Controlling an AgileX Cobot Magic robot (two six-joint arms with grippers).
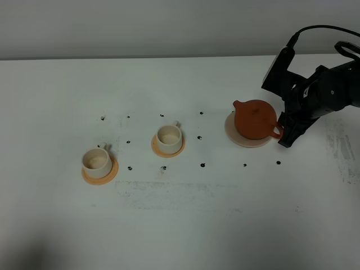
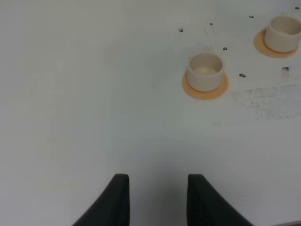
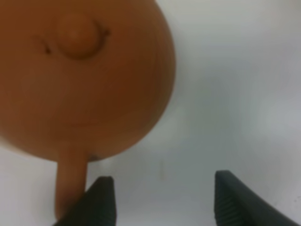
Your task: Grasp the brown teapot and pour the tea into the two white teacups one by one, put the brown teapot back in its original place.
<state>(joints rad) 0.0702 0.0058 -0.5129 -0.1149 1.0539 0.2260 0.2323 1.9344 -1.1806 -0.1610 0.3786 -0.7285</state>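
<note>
The brown teapot (image 1: pixel 256 118) stands lid on upon its pale round coaster (image 1: pixel 232 134) at the right, spout pointing left; any tea is hidden. My right gripper (image 1: pixel 286 134) is low at its loop handle (image 1: pixel 277 131). In the right wrist view the teapot (image 3: pixel 80 80) fills much of the left half of the frame and the handle (image 3: pixel 70 183) lies just outside one finger; the right gripper (image 3: pixel 160 202) is open with bare table in the gap. The two white teacups (image 1: pixel 97 160) (image 1: pixel 169 135) sit on orange saucers at left and centre. My left gripper (image 2: pixel 157 200) is open over bare table, short of the nearer cup (image 2: pixel 204 70).
The white table (image 1: pixel 185 225) carries small black dot marks around the cups and scuffed grey patches in front of them. Its far edge meets a pale wall. The right arm's dark body and cable (image 1: pixel 320 90) rise behind the teapot.
</note>
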